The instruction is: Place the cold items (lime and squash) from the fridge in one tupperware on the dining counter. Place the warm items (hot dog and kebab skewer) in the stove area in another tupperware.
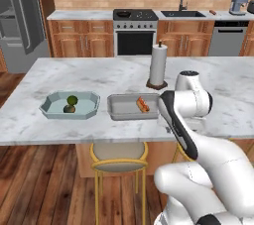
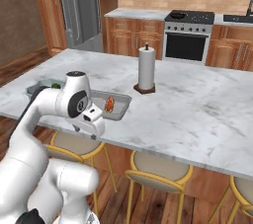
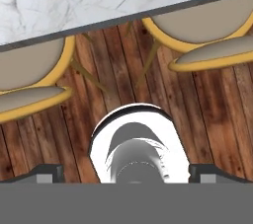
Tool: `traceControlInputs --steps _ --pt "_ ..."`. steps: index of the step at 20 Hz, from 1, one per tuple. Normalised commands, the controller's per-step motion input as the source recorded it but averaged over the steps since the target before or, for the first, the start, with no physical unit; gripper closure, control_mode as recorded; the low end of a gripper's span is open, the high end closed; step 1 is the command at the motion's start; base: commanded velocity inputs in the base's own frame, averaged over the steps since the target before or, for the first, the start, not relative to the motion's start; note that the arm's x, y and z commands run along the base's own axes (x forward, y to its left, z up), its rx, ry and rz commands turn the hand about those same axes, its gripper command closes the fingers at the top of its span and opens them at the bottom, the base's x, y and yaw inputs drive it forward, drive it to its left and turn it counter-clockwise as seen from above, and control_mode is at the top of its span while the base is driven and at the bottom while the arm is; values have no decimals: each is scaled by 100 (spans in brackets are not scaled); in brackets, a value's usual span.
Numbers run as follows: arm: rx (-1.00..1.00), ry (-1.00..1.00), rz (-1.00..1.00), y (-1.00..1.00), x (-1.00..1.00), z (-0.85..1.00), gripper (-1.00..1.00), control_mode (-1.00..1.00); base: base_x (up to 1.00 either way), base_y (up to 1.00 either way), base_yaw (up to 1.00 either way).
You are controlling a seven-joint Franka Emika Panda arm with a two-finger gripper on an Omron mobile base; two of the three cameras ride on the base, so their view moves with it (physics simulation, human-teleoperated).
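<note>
On the dining counter (image 1: 99, 75) a teal tupperware (image 1: 49, 107) holds the green lime (image 1: 72, 100) and, just in front of it, the darker squash (image 1: 69, 109). To its right stands a grey tupperware (image 1: 119, 112) with the hot dog (image 1: 142, 104) in it; the same hot dog (image 2: 108, 103) appears in the right base view. The kebab skewer seems to be the small reddish thing on the back counter, right of the sink. My arm is folded at the counter's front edge, right of the grey tupperware. My gripper (image 3: 126, 172) points down at the wooden floor, open, fingertips (image 3: 49, 171) wide apart with nothing between them.
A paper towel roll (image 1: 158, 65) stands behind the grey tupperware. Yellow-framed stools (image 1: 119, 157) sit under the counter's front edge. The stove (image 1: 135, 15) with a dark pan, the sink and the fridge (image 1: 20, 21) line the back wall. A small reddish thing (image 1: 212, 12) lies right of the sink.
</note>
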Motion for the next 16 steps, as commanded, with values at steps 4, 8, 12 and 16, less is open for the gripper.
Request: traceControlInputs --steps 4,8,12,16 --pt "0 -7 -5 0 -25 -20 -100 -100 0 0 0" --pt "0 -4 -7 0 -19 -10 -100 -100 0 0 0" --pt "0 -1 -2 0 -4 -1 -100 100 -24 0 -6" --pt "0 0 0 0 0 0 -100 100 -77 -26 -14"
